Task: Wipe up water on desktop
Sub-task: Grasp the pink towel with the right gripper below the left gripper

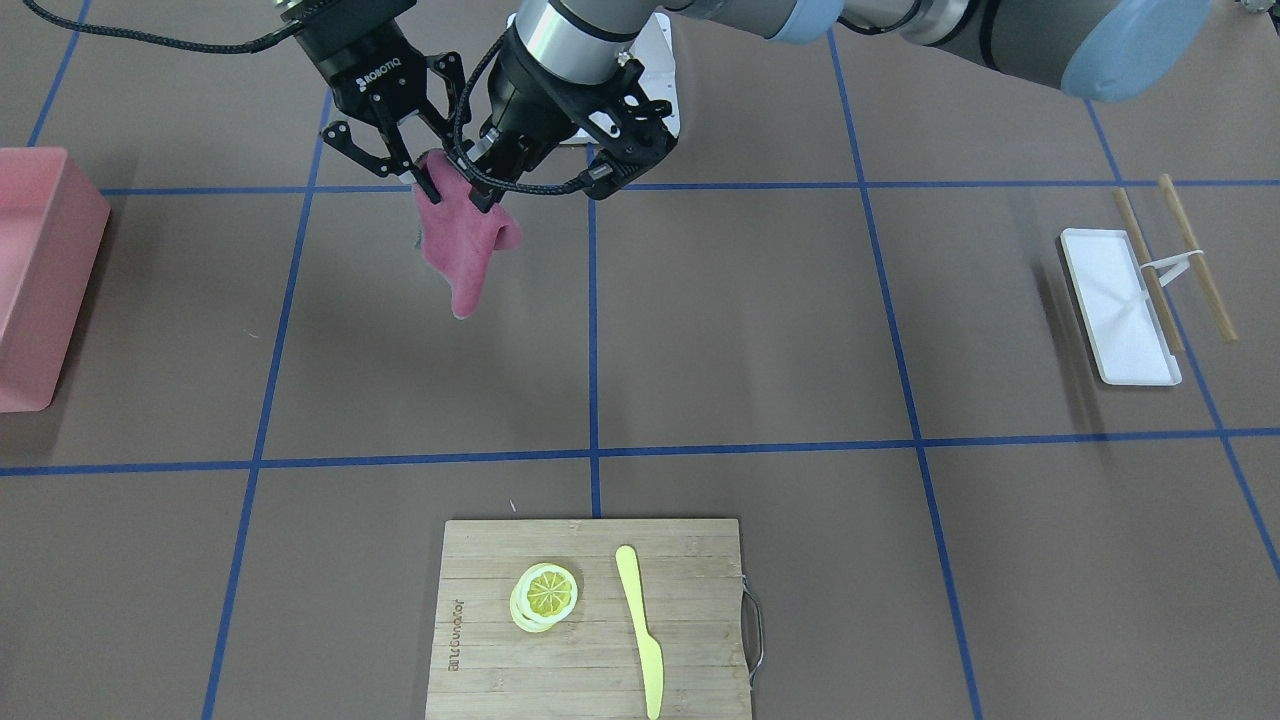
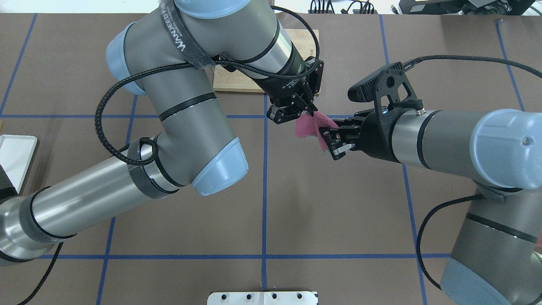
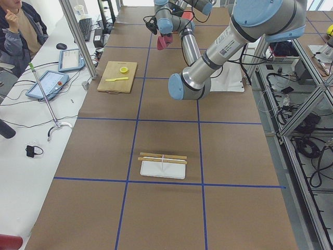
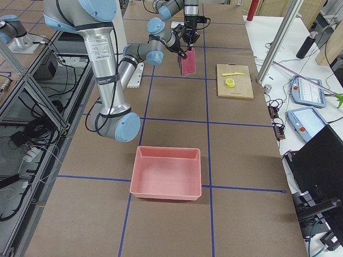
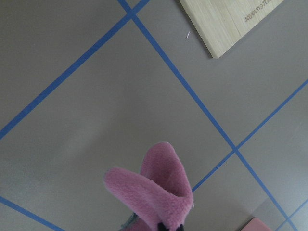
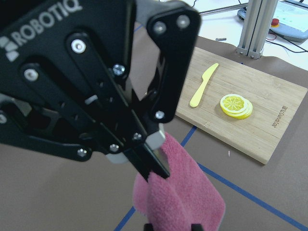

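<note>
A pink cloth (image 1: 465, 250) hangs in the air above the brown taped desktop (image 1: 750, 320). It also shows in the overhead view (image 2: 305, 127). My left gripper (image 1: 483, 195) is shut on the cloth's top edge; its wrist view shows the cloth (image 5: 154, 192) pinched between the fingertips. My right gripper (image 2: 332, 143) is open, level with the cloth, its fingertips on either side of the fold (image 6: 183, 197). My left gripper (image 6: 156, 171) fills the right wrist view. I see no water on the desktop.
A bamboo cutting board (image 1: 700, 560) with lemon slices (image 1: 545, 595) and a yellow knife (image 1: 640, 630) lies at the operators' edge. A pink bin (image 1: 40, 270) stands on my right side, a white tray (image 1: 1115, 305) with chopsticks (image 1: 1195, 255) on my left. A person (image 3: 18, 26) sits nearby.
</note>
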You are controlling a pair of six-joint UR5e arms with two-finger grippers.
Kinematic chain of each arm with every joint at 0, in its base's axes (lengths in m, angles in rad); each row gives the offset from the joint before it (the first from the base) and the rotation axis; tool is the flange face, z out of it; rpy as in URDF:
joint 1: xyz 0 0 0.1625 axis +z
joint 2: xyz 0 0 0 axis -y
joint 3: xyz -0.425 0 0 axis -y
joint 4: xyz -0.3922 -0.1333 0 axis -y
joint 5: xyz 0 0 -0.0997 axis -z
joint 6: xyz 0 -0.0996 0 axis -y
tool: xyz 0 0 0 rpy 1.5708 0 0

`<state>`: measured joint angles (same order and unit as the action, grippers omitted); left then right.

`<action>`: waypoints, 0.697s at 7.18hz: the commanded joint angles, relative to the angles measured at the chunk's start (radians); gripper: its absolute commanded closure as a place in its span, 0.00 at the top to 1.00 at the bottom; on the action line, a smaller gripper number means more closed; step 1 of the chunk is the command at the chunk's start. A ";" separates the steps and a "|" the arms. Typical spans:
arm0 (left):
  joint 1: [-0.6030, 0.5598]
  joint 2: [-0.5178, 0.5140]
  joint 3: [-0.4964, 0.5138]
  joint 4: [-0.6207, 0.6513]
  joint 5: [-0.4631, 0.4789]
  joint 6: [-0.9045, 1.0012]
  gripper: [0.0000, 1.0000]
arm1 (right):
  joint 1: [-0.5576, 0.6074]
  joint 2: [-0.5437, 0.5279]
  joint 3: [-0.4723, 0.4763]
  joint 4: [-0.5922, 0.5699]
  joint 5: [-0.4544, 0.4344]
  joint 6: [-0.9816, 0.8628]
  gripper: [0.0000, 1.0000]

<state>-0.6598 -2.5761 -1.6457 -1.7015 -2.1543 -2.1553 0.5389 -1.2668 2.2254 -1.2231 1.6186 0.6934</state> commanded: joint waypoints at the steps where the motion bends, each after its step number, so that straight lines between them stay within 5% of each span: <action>1: 0.000 -0.001 0.001 0.000 0.001 0.000 0.00 | 0.000 0.000 0.003 0.001 0.001 0.004 0.00; 2: -0.001 0.002 0.000 -0.015 0.001 0.002 0.00 | -0.002 0.000 0.003 -0.001 0.001 0.029 0.00; 3: -0.003 0.016 0.001 -0.053 0.001 0.014 0.53 | -0.004 0.000 0.003 -0.001 0.003 0.061 0.00; 4: -0.024 0.027 0.001 -0.056 0.002 0.031 0.62 | -0.004 0.000 0.003 -0.003 0.004 0.064 0.00; 5: -0.081 0.036 -0.005 -0.053 -0.002 0.046 0.84 | -0.005 -0.003 0.002 -0.007 0.006 0.093 0.00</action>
<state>-0.6891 -2.5530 -1.6459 -1.7506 -2.1537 -2.1284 0.5352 -1.2680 2.2287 -1.2261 1.6226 0.7579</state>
